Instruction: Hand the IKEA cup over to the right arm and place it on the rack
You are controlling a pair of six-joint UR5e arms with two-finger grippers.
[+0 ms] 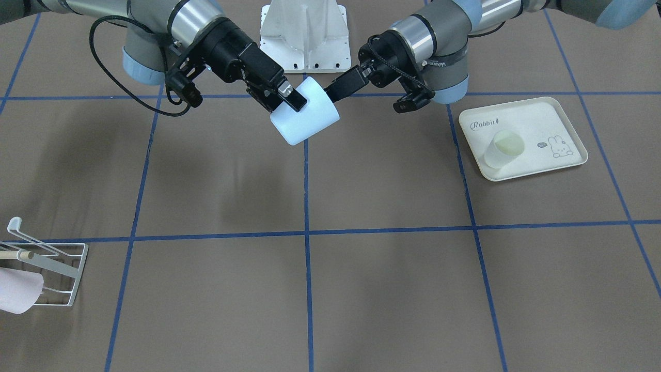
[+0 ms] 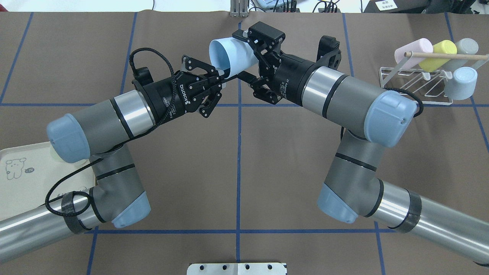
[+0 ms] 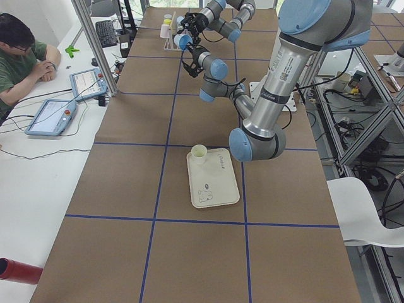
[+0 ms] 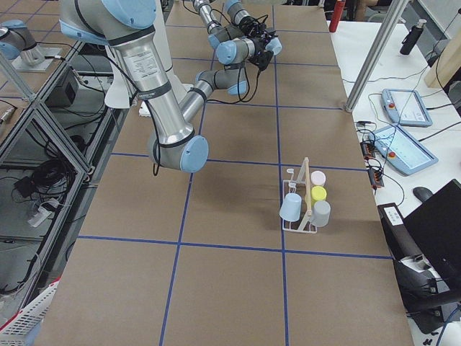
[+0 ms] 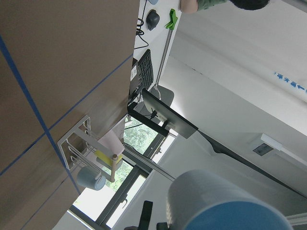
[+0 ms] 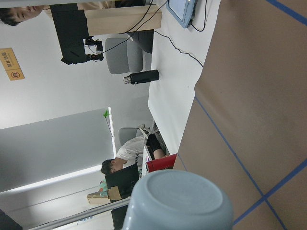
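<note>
Brown-papered table (image 2: 172, 152); pale blue cup (image 2: 229, 53) held in mid-air.
Looks light, stiff, probably slick: left gripper (image 2: 222, 73) pinches the rim, right gripper (image 2: 247, 57) is open at the body.

Brown table (image 1: 361, 289), blue tape grid; rack (image 1: 77, 274) one end, tray (image 1: 542, 124) opp. end.

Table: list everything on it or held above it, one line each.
light blue cup: one, held in the air by the left gripper.
rack: one, white wire with wooden dowel, robot's right end.
racked cups: four, pink, yellow, grey, blue-grey, on the rack.
tray: one, cream, rabbit print, robot's left side.
pale green cup: one, upright on the tray.
left gripper: one, black, pinching the cup's rim.
right gripper: one, black, open at the cup's closed end.
</note>
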